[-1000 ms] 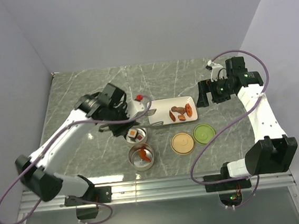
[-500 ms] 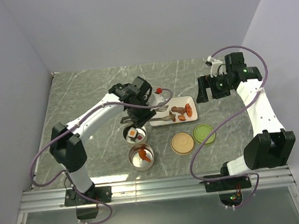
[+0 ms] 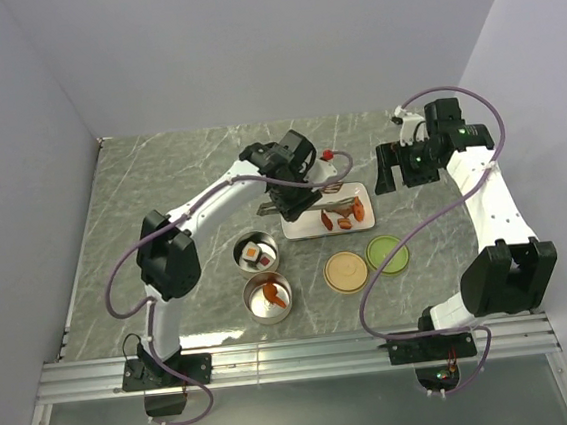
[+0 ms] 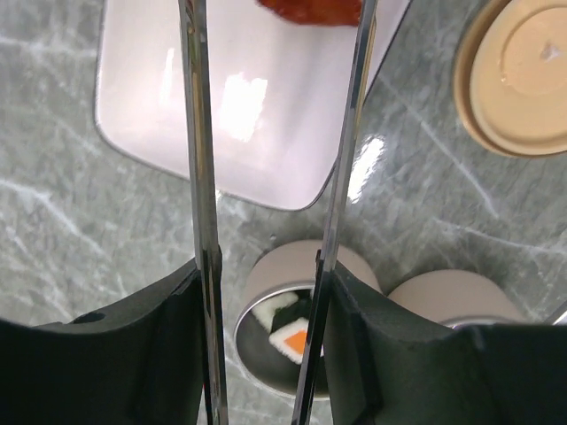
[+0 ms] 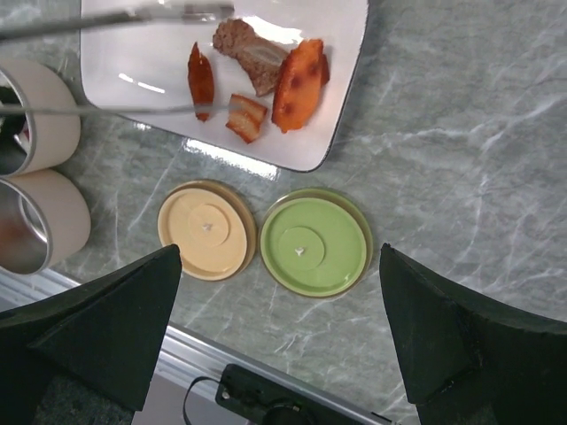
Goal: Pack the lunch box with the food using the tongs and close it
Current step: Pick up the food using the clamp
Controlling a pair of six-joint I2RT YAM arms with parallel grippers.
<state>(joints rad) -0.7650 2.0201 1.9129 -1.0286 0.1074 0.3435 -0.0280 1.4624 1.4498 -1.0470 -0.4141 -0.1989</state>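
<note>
My left gripper is shut on the tongs, whose two silver arms run spread apart between its fingers and out over the white plate. On that plate lies the food, several orange-red and brown chunks, and one tong tip lies beside a red piece. The lunch box is two round tins, one holding sushi blocks, the other orange pieces. Its tan lid and green lid lie off it. Right of the plate, my right gripper hangs open and empty.
In the top view the plate lies mid-table, with the tins in front of it to the left and the lids in front to the right. The table's metal rail runs along the near edge. Grey walls close in both sides.
My left gripper has carried the tongs to the right and farther back, from beside the sushi tin to over the plate. The right arm has barely moved.
</note>
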